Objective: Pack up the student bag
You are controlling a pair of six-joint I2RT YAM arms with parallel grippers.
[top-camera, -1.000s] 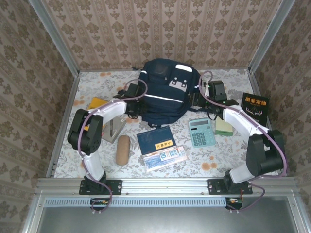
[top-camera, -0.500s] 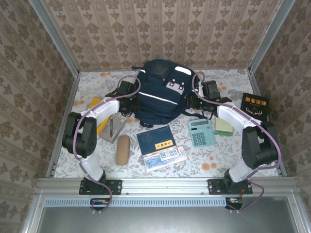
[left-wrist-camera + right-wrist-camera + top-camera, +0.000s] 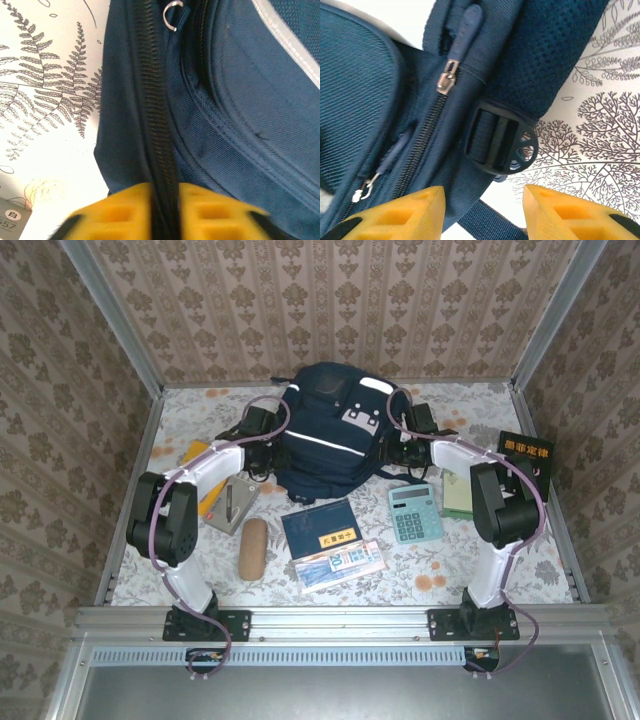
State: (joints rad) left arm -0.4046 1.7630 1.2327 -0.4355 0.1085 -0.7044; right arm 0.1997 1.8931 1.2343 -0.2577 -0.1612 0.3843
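Navy fabric with a white stripe, the student bag point(image 3: 330, 430) sits at the back middle of the desk point(image 3: 190, 405). The yellow left fingers point(image 3: 125, 212) stand barely apart astride its zip seam, pinching or not I cannot tell; the right fingers point(image 3: 405, 212) are partly open beside a black buckle point(image 3: 500, 145), holding nothing. Nearby lie a blue booklet point(image 3: 320, 527) with a yellow label and a black book point(image 3: 530, 448) with orange characters, both too small to read.
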